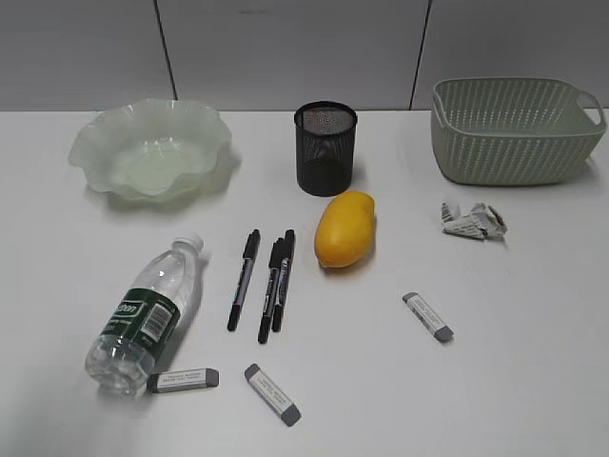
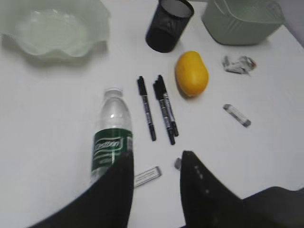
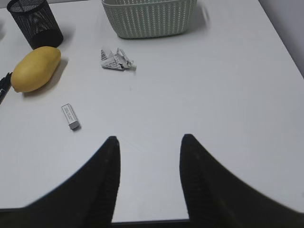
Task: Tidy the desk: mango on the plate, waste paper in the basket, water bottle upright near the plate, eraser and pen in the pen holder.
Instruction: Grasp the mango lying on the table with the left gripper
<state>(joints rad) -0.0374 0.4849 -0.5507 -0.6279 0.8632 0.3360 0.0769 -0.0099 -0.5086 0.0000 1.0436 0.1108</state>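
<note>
- One mango (image 1: pixel 345 229), yellow, lies on the white table (image 1: pixel 533 381) just in front of the pen holder, well apart from the plate
- One plate (image 1: pixel 150 149), pale green glass with a wavy rim, sits at the far left with nothing in it
- One pen holder (image 1: pixel 325 148), black mesh and upright, stands at the far middle; nothing shows above its rim
- One basket (image 1: pixel 515 129), pale green weave, stands at the far right
- One piece of waste paper (image 1: pixel 472 220), crumpled, lies on the table just in front of the basket, outside it
- One water bottle (image 1: pixel 148 314) with a green label lies on its side at the near left, cap pointing toward the plate
- Three black pens (image 1: pixel 264 283) lie side by side between the bottle and the mango; the two on the right touch
- Three grey-tipped erasers: one (image 1: pixel 184 380) touching the bottle's base, one (image 1: pixel 272 393) near it toward the middle, one (image 1: pixel 427 316) apart on the right
- Left gripper (image 2: pixel 156 166) hangs above the near-left erasers, its jaws spread and holding nothing
- Right gripper (image 3: pixel 149 149) hangs over bare table at the near right, jaws likewise spread and empty
</note>
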